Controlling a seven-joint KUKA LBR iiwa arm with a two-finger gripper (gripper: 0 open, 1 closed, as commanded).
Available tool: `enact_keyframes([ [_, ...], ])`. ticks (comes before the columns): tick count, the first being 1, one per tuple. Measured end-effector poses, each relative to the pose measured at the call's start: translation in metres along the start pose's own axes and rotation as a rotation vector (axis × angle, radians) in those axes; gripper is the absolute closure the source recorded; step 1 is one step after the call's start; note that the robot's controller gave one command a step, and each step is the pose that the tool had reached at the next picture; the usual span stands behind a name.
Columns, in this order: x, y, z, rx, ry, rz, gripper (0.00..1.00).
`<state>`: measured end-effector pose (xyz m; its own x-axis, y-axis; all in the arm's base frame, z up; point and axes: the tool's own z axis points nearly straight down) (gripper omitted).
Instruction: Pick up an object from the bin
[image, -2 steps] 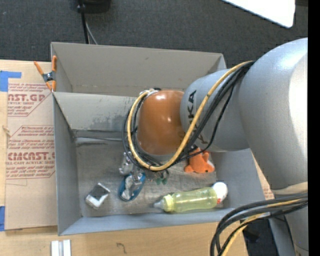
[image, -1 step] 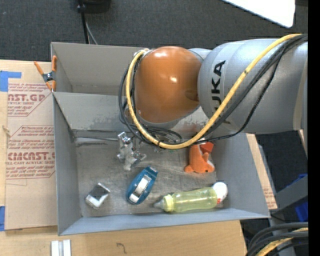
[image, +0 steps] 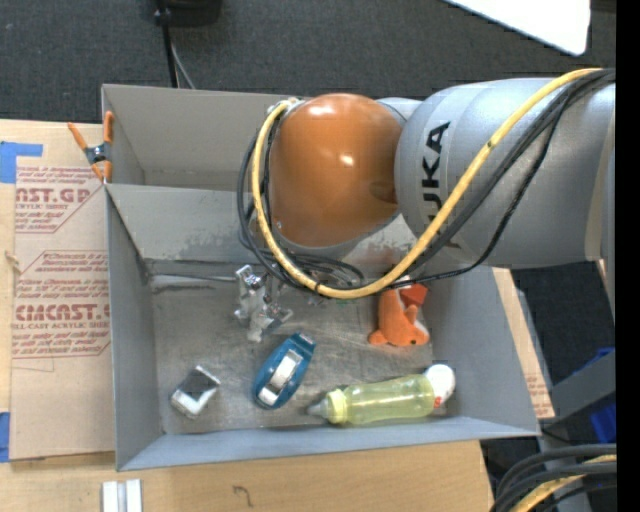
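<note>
Locate the hand (image: 260, 303) low in the middle of the bin (image: 130, 330), beneath the orange wrist cover (image: 335, 170) and close to the bare grey floor. Cannot tell from this angle whether spread or pressed together. See nothing pinched in it.

Treat the step in hand as the approach: nothing grasped, nothing lifted, no target confirmed.

Note the nearest thing, a blue and white oval gadget (image: 282, 370). Find it lying tilted on the floor just beside the hand, on the side of the near wall. Note also:
- a small silver block (image: 196, 390) toward the near left corner;
- a yellow-green bottle (image: 388, 398) with a white cap, lying on its side along the near wall;
- an orange toy (image: 400, 318) to the right, partly under the arm.

Find all four lying separate, not heaped.

For the next move, judge as follows. Shift toward the near wall to centre over the blue and white oval gadget. Align the hand across its narrow width, descend to the floor, grip, then lift straight up. Expect a rounded shell, likely to slip under an off-centre grip. Keep clear of the yellow-green bottle, close by on the right.
</note>
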<state>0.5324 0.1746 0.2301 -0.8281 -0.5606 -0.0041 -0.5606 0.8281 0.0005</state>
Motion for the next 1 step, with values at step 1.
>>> enact_keyframes([
  [1,0.0179,-0.0273,0.0897,-0.001,0.007,0.116,0.00],
])
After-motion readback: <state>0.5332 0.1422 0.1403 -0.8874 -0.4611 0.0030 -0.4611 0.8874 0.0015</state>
